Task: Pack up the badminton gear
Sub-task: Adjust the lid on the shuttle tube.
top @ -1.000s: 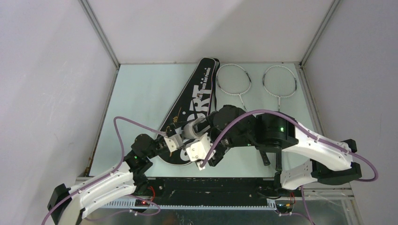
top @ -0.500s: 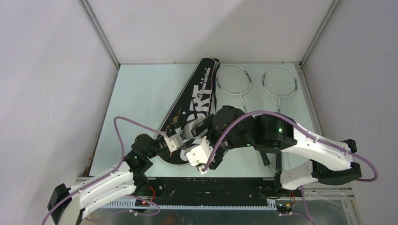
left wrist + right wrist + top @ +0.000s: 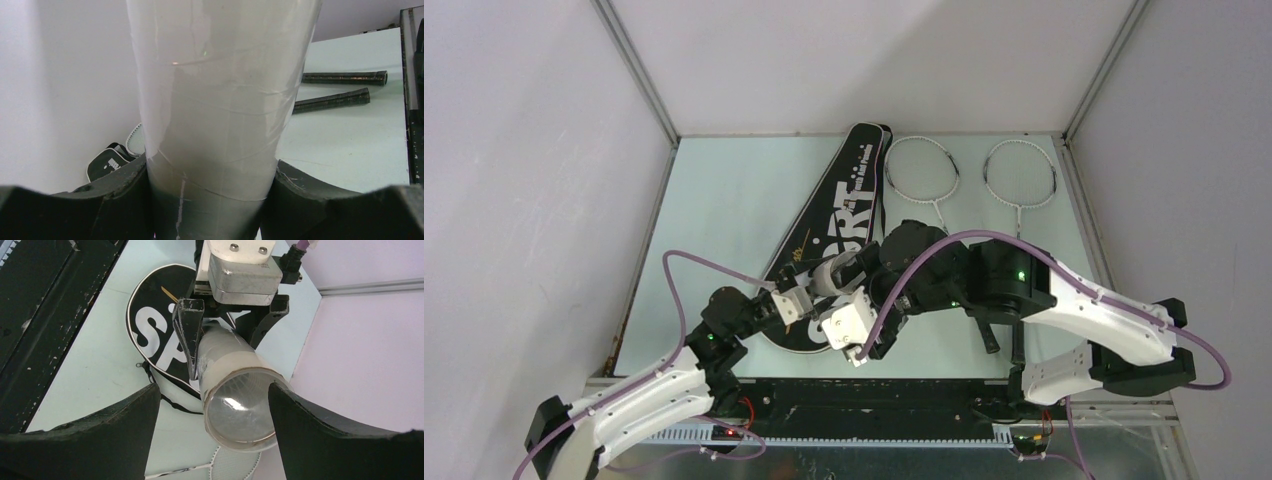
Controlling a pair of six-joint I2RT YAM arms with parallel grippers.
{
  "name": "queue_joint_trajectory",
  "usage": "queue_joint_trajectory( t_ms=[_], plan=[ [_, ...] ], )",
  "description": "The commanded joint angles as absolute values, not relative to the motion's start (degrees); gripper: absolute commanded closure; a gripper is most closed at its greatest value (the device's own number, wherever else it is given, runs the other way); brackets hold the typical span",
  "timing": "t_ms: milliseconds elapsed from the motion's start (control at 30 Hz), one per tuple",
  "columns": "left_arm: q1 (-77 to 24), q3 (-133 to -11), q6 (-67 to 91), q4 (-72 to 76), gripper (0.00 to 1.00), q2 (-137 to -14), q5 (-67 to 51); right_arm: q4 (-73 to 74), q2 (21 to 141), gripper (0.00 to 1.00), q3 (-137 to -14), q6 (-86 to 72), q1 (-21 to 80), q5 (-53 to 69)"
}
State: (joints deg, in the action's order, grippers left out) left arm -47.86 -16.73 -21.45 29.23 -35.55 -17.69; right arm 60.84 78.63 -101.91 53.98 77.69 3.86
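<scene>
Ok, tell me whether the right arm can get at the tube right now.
Probably yes: the tube has its open end between the open jaws of the right end effector, with nothing in between. The left end effector grips it further along.

The tube [image 3: 215,100], centre of the left wrist view, is translucent whitish plastic, glossy, banded with smooth clear tape. The racket handles [image 3: 345,77] at upper right carry a black matt ribbed wrap; the table [image 3: 350,145] beneath is pale, smooth, faintly sheened. The bag [image 3: 839,215], centre of the top view, is black matt cloth with white printed lettering.
</scene>
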Motion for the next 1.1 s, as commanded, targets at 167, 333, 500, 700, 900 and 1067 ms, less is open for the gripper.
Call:
queue_joint_trajectory(
  t_ms=[167,333,500,700,900,1067],
  plan=[
    [-48.0,-17.8,-20.4,28.6,0.42,-32.9,-18.1,59.9,76.3,0.17,-98.8,50.6,75.2,4.2],
    [-48.0,-18.1,-20.3,28.1,0.42,-33.1,-18.1,58.3,76.1,0.17,-96.9,51.7,75.4,5.4],
    [-48.0,-18.2,-19.9,28.1,0.42,-33.6,-18.5,56.2,75.3,0.17,-97.0,53.6,76.1,6.0],
    [-48.0,-18.4,-19.7,28.3,0.42,-34.2,-18.3,53.8,74.3,0.16,-96.6,54.6,76.8,4.8],
    [-48.0,-18.3,-19.8,28.2,0.42,-34.2,-18.0,52.3,71.1,0.16,-95.5,54.5,77.9,4.1],
    [-48.0,-18.4,-19.8,28.3,0.42,-34.3,-17.8,50.8,69.3,0.16,-93.5,54.6,78.1,4.1]
  ],
)
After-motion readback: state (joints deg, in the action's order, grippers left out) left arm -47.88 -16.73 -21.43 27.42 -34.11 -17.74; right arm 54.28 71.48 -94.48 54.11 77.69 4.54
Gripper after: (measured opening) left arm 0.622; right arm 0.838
